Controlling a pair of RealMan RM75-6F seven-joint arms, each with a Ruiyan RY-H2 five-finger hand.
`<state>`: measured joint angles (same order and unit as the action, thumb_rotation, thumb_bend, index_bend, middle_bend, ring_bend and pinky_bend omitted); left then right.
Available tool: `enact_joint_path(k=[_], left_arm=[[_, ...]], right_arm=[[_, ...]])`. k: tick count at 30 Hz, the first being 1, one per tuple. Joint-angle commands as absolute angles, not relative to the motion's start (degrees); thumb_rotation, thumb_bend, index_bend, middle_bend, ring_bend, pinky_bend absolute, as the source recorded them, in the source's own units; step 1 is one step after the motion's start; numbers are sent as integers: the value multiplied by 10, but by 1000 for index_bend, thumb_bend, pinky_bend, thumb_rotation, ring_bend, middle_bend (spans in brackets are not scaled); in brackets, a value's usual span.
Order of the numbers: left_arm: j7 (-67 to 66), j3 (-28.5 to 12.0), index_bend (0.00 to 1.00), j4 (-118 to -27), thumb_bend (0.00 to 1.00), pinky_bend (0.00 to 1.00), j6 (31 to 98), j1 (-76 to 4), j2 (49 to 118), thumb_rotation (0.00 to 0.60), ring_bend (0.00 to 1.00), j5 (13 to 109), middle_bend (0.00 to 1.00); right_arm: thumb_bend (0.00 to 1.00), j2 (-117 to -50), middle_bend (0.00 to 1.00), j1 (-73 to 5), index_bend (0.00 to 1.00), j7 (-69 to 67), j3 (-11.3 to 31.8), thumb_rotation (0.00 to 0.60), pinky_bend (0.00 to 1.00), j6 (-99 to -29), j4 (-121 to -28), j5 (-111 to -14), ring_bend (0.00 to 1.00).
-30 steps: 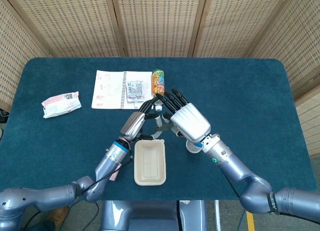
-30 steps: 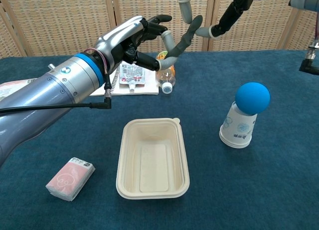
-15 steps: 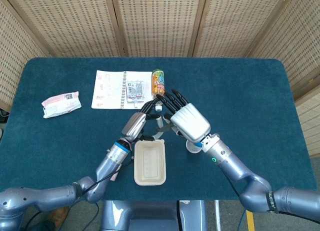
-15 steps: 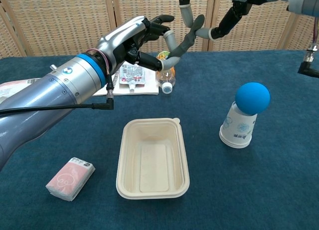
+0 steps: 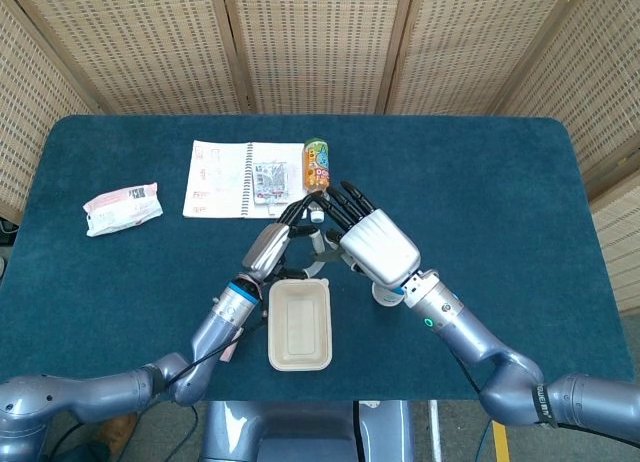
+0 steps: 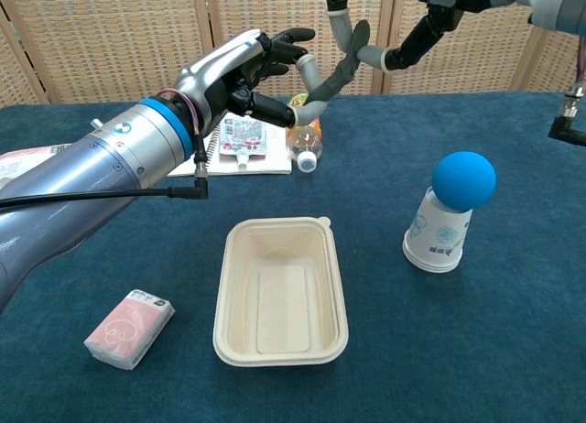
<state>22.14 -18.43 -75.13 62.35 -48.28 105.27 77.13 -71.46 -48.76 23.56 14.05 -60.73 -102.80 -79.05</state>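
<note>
A matt blue cloth is seen over the table [image 6: 513, 350]. The tray [image 6: 280, 297] looks like smooth cream pulp or plastic. Brushed, glossy metal is shown on the left hand [image 6: 240, 73], and the ball [image 6: 464, 179] appears matt, foam-like.

Bright even overhead light, soft faint shadows, sharp focus (slight glare on metal arms), no noticeable blur.

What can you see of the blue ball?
The blue ball is round, plain, matte, maybe foam. It sits on the upturned base of a white paper cup with faint blue print, standing upside down on the blue table, right of the beige tray. Only the cup touches it; neither hand is near.
</note>
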Motion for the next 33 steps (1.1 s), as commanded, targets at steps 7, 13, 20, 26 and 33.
enact_joint_path(k=[7, 13, 20, 26, 33], left_arm=[[225, -187, 785, -751, 707, 0, 623, -482, 1052, 600, 0, 767, 0], [228, -191, 785, -756, 707, 0, 625, -480, 1049, 600, 0, 764, 0], [227, -196, 785, -759, 708, 0, 629, -473, 1033, 600, 0, 757, 0], [237, -199, 786, -756, 709, 0, 632, -460, 1011, 600, 0, 749, 0], [251, -202, 787, -747, 710, 0, 638, -442, 983, 600, 0, 741, 0]], right_arm=[[813, -710, 149, -482, 784, 229, 139, 600, 0, -616, -1020, -800, 0], [832, -707, 168, -477, 823, 229, 135, 600, 0, -626, -1016, -816, 0], [832, -699, 179, -468, 834, 236, 125, 600, 0, -648, -998, -859, 0], [832, -691, 181, -458, 834, 231, 119, 600, 0, -663, -985, -882, 0], [831, -679, 181, -446, 834, 236, 112, 600, 0, -675, -964, -894, 0]])
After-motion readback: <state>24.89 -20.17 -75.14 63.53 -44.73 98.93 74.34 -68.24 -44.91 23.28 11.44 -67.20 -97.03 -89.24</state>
